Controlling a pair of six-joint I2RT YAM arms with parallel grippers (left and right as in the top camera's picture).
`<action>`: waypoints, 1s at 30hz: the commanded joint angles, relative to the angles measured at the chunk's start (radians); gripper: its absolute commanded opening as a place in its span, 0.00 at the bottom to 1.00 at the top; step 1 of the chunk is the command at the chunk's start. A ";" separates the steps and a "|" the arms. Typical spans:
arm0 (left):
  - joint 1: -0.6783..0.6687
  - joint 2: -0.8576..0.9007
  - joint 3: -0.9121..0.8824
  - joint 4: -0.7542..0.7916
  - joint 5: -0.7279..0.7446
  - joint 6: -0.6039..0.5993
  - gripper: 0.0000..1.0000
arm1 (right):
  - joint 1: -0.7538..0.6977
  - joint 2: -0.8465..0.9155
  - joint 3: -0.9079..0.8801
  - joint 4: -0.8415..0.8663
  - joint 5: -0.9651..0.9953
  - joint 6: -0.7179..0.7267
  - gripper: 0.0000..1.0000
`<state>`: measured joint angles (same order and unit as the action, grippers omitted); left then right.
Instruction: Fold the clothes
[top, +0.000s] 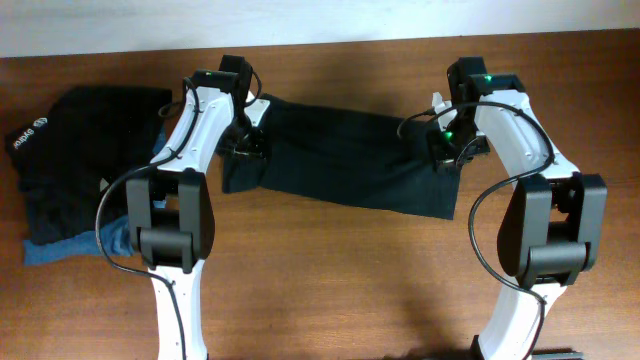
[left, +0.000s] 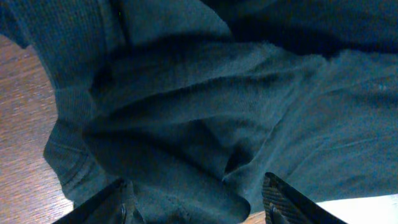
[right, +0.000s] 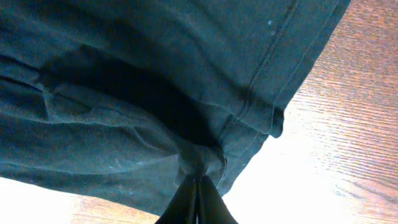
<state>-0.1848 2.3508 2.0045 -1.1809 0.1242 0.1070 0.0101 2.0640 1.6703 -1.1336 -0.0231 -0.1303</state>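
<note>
A long black garment (top: 350, 160) lies stretched across the back middle of the table between my two grippers. My left gripper (top: 243, 143) hovers over its bunched left end. In the left wrist view, the left gripper (left: 199, 208) has its fingers (left: 281, 200) wide apart, with a loose fold of the garment (left: 186, 124) lying between them and a gap beside the right finger. My right gripper (top: 445, 150) is at the garment's right end. There the right gripper (right: 199, 186) is shut on a pinch of the garment (right: 155, 81) near a stitched hem.
A pile of other dark clothes (top: 80, 150) lies at the far left, one with white lettering (top: 25, 135). A blue piece (top: 60, 250) sticks out under the pile's front. Bare wooden table (top: 340, 280) stretches in front of the garment.
</note>
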 joint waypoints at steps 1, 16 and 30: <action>-0.005 0.006 -0.007 0.002 0.011 -0.006 0.42 | 0.002 -0.026 0.017 -0.003 0.009 0.008 0.04; -0.002 -0.048 0.169 -0.101 -0.079 -0.005 0.02 | 0.002 -0.087 0.047 -0.013 0.009 0.008 0.04; 0.011 -0.113 0.668 -0.333 -0.132 0.002 0.01 | -0.020 -0.253 0.323 -0.203 0.018 0.008 0.04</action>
<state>-0.1852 2.2768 2.5885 -1.4868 0.0105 0.1043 0.0059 1.8515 1.9362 -1.3155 -0.0227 -0.1303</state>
